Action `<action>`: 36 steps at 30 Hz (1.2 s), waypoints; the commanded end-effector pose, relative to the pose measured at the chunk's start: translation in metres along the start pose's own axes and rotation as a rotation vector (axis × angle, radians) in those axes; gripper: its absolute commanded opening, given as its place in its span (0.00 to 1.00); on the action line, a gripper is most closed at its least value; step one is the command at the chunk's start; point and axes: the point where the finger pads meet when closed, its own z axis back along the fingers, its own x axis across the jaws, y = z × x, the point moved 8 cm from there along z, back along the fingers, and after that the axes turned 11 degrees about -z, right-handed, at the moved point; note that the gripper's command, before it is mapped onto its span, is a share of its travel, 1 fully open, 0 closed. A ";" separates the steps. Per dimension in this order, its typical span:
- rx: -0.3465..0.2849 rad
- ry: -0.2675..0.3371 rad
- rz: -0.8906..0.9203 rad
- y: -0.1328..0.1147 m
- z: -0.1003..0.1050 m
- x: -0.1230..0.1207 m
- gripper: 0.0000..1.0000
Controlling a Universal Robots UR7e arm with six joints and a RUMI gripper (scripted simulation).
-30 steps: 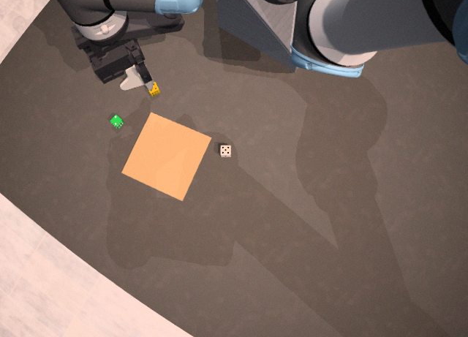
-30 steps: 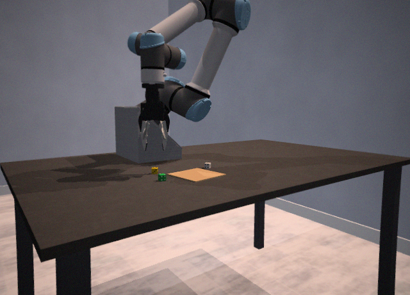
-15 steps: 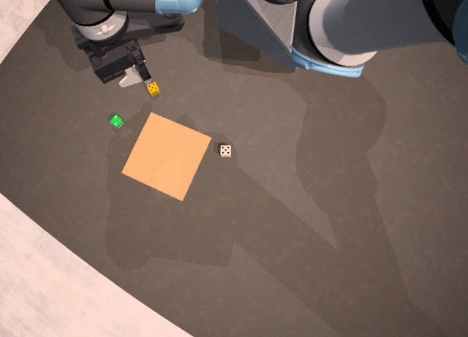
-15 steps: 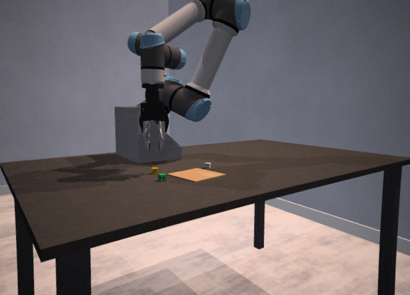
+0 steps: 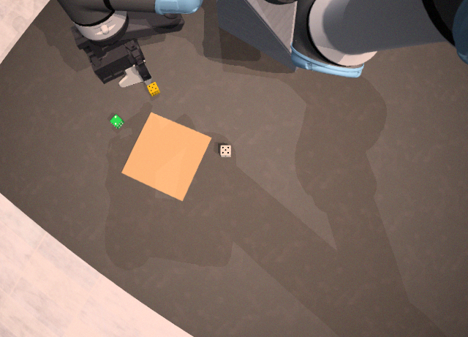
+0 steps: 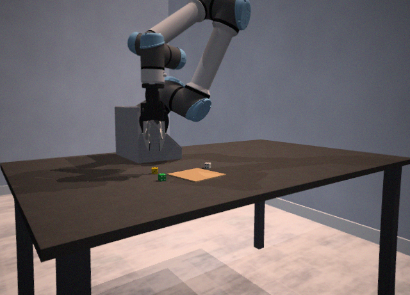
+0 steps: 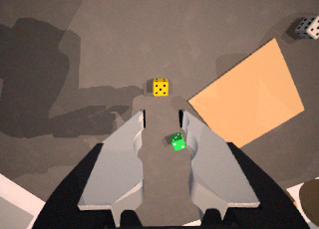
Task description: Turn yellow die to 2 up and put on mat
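The yellow die (image 5: 153,88) sits flat on the dark table, just off the far corner of the orange mat (image 5: 166,156), with several pips on top. It also shows in the side view (image 6: 154,169) and in the wrist view (image 7: 160,87). My gripper (image 6: 154,148) hangs well above the table, a little back from the yellow die. Its fingers stand narrowed with a small gap and hold nothing. The green die (image 7: 176,141) shows through that gap, far below on the table.
The green die (image 5: 116,120) lies left of the mat. The white die (image 5: 225,150) lies right of it. The grey arm pedestal (image 6: 139,139) stands behind the dice. The mat (image 6: 196,174) carries nothing.
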 end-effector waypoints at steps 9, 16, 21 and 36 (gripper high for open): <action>-0.001 0.000 0.000 0.000 0.000 0.000 0.21; -0.001 0.000 0.000 0.000 -0.004 0.000 0.21; -0.001 0.000 0.000 0.000 -0.006 0.000 0.21; -0.001 0.000 0.000 0.000 -0.028 0.000 0.21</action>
